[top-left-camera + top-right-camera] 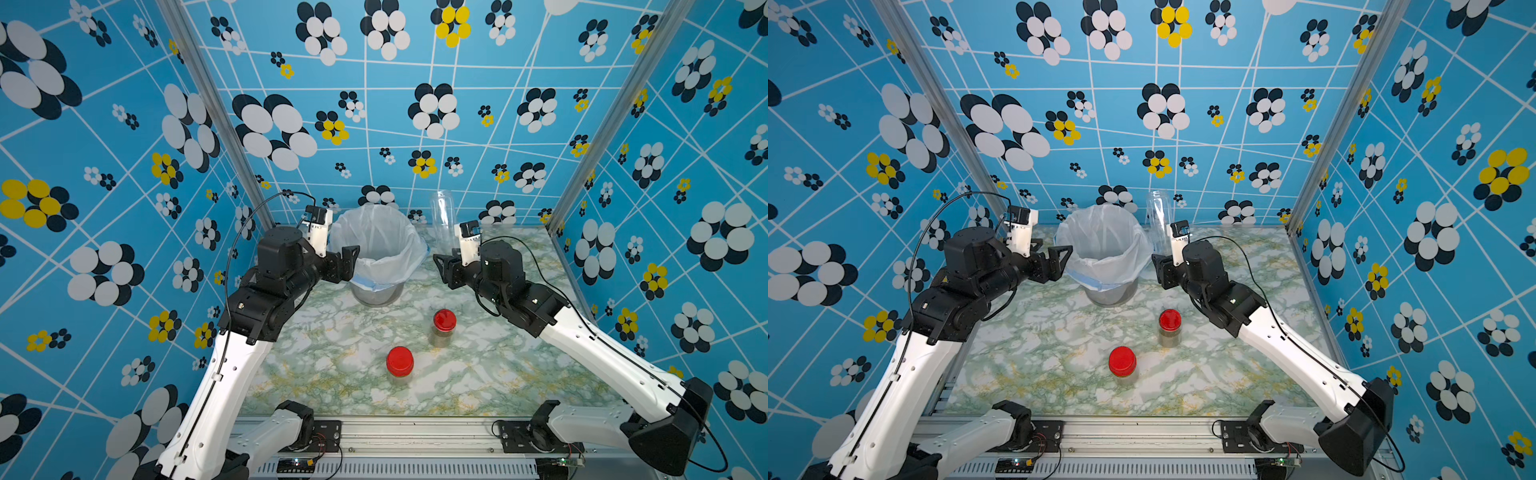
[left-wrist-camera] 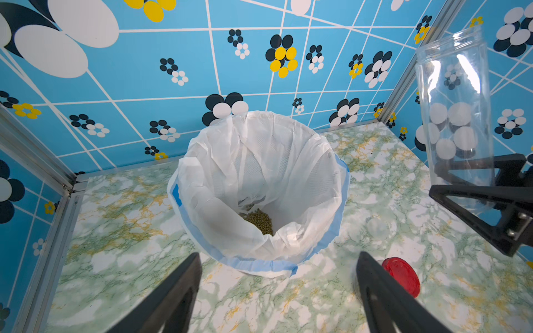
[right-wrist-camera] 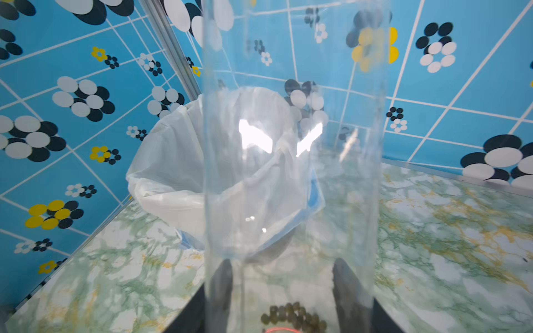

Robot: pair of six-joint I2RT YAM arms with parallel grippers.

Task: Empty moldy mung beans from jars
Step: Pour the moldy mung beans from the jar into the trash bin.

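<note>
Beans lie in two places: a small heap [image 2: 259,220] at the bottom of the white-bagged bin [image 2: 202,187], and a scatter of mung beans [image 3: 294,315] on the floor of the tall jar [image 1: 443,216]. My right gripper [image 1: 446,266] is clamped low on that jar, holding it upright and lidless just beside the bin, near the tabletop's [image 1: 332,353] far edge. My left gripper [image 1: 345,262] stands spread and empty on the bin's other side.

I judge this jar not quite finished. To clear it well, I should carry its mouth over the bag's opening before rolling the wrist, since I grip near the base and the top will swing wide. I should tip slowly and past level, so the last grains slide out rather than bounce onto the marble.

Two red-lidded jars [image 1: 444,328] [image 1: 400,365] wait closed around the tabletop's middle, towards the front edge, and their lids must come off first.
</note>
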